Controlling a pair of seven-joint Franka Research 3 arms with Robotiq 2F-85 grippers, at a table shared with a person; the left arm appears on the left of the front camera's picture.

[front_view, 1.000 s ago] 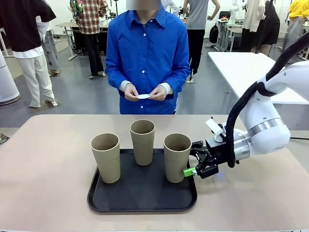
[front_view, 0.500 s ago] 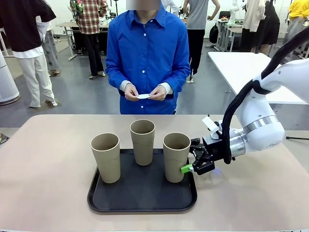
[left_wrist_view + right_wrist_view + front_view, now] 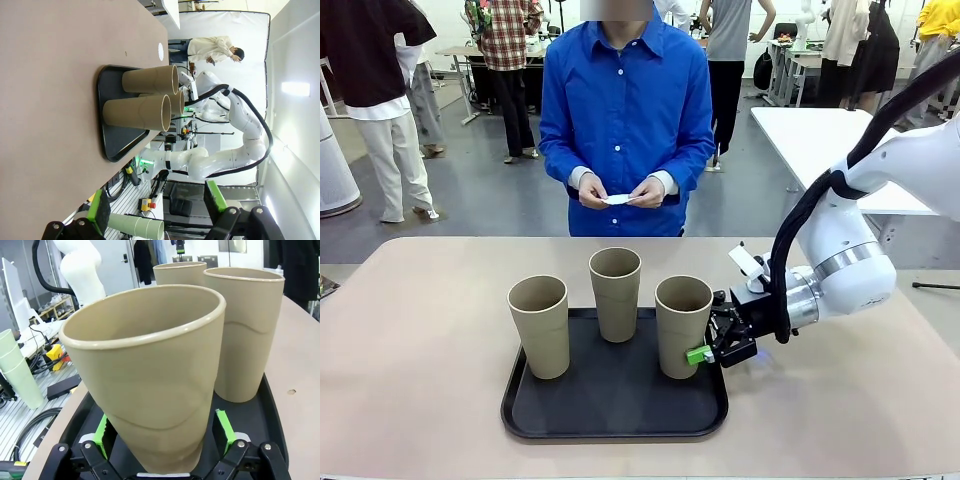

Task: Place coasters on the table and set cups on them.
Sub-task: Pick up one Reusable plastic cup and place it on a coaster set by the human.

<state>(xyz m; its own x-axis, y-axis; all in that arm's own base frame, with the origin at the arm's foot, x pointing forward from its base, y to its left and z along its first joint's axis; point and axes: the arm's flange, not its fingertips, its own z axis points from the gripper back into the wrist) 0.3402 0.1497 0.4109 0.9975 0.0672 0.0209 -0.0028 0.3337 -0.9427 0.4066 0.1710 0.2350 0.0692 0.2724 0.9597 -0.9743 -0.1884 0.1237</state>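
The right pincer (image 3: 706,352), open and holding nothing, reaches in level from the right of the large black tray (image 3: 610,395) and straddles the lower wall of the upright khaki-beige tapered tumbler (image 3: 683,325) standing at that tray's right end.

The cups (image 3: 616,295) look like matt plastic or fibre composite, khaki with no gloss. The tray (image 3: 610,405) is smooth black plastic with a dull sheen. The table (image 3: 420,330) has a smooth, matt beige top. The right arm's shell (image 3: 840,238) is glossy white plastic with a brushed metal band, and the green finger pads (image 3: 223,426) look rubbery. The person's shirt (image 3: 625,110) is blue woven cloth — the small white piece (image 3: 618,199) looks like thin paper.
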